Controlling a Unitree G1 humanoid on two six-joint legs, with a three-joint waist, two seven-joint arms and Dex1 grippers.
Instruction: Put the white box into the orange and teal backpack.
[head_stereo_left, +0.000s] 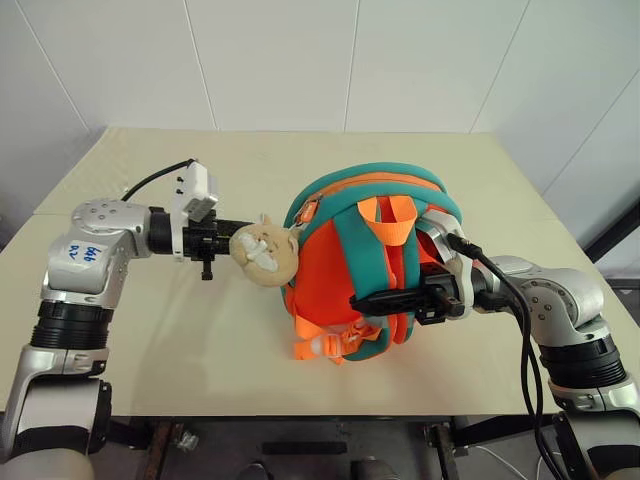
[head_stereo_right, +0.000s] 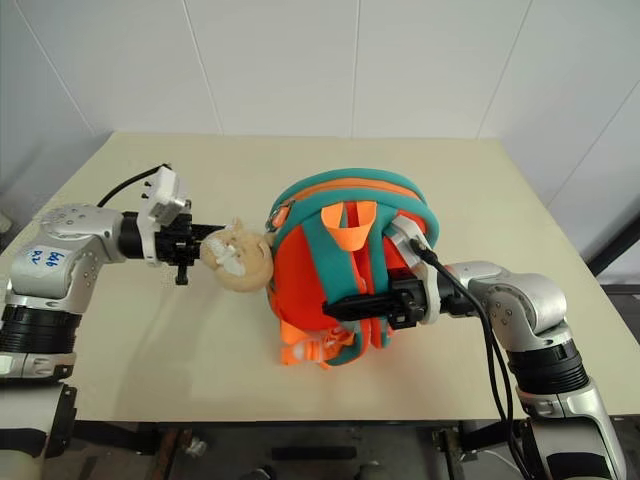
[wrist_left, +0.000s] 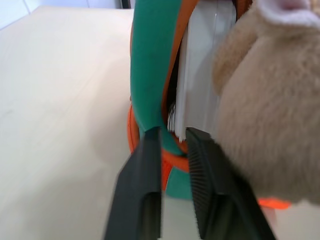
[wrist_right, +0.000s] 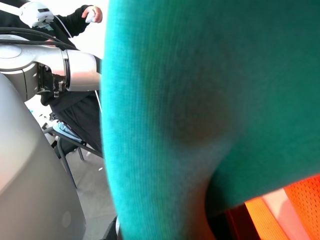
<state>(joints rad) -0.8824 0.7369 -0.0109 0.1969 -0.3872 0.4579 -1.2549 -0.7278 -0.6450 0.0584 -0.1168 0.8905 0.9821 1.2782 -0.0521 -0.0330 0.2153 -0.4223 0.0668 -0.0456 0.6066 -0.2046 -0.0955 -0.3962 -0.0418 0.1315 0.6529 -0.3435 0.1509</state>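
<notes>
The orange and teal backpack (head_stereo_left: 370, 270) stands on the bench (head_stereo_left: 200, 330), soft and floppy, best taken by its teal rim. The one white box (wrist_left: 205, 70), stiff and smooth, sits inside its opening. Left gripper (wrist_left: 172, 137) is just short of that rim; right gripper (head_stereo_left: 365, 299) is closed on a strap. One plush head (head_stereo_left: 265, 250) hangs beside the backpack.

Hardly any text can be read. A small white sticker (head_stereo_left: 83, 254) is seen on the silver housing of the robot's left arm, with a few blue handwritten marks on it; the marks are too small and slanted to be made out as letters or numbers. The same sticker is seen in the right eye view, no clearer. No lettering, brand or number can be read on the backpack (head_stereo_left: 330, 265), on the white box (wrist_left: 205, 75) inside it, or on the table (head_stereo_left: 200, 360).
</notes>
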